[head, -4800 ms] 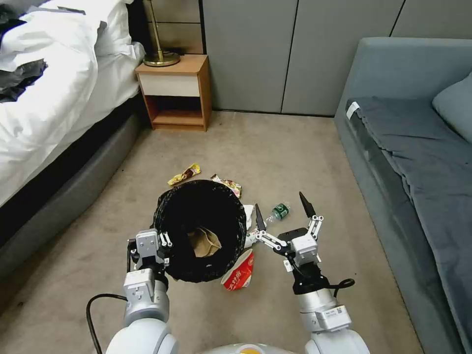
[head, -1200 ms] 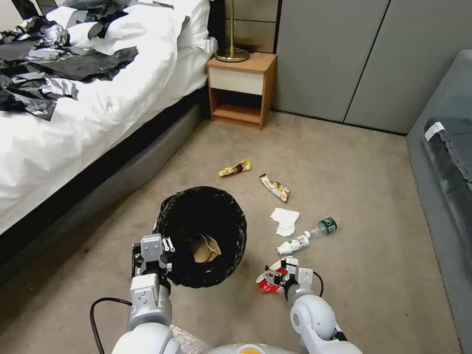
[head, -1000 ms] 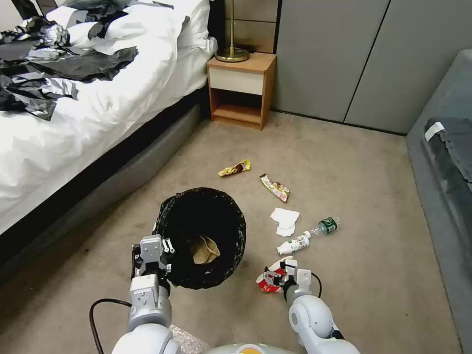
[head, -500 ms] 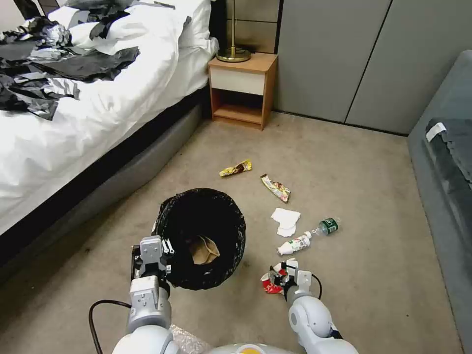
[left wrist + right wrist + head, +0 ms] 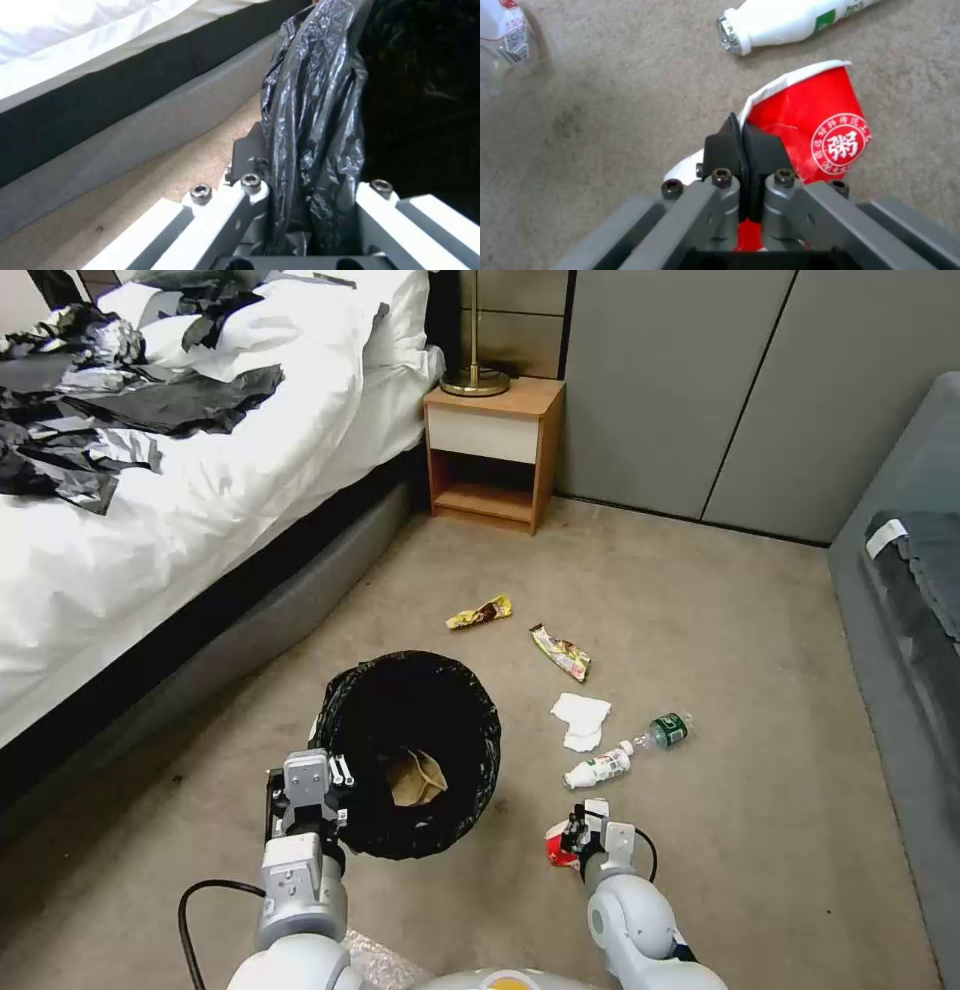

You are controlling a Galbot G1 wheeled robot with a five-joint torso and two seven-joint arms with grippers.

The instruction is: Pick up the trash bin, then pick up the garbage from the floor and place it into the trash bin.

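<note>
**Right claw pinching red cup, left claw holding bin**

My left claw point(image 5: 335, 770) is clamped on the rim of the trash bin point(image 5: 410, 750) — black liner point(image 5: 312, 123) bunched between the fingers point(image 5: 247, 165) in the left wrist view. The bin sits low in front of me, left of centre, with a tan paper bag point(image 5: 415, 775) inside it.

My right claw point(image 5: 742, 150) is closed tight on the edge of a crushed red-and-white paper cup point(image 5: 820, 123), down by the floor point(image 5: 700, 600) just right of the bin.

Loose on the carpet beyond the cup: white bottle point(image 5: 598, 765), green-labelled clear bottle point(image 5: 665, 730), white tissue point(image 5: 580, 718), and two snack wrappers — yellow one point(image 5: 479, 612) and another point(image 5: 561, 652) farther out toward the nightstand point(image 5: 490, 450). Bed point(image 5: 150, 470) to my left, with black plastic sheets point(image 5: 120, 400) on it.
</note>
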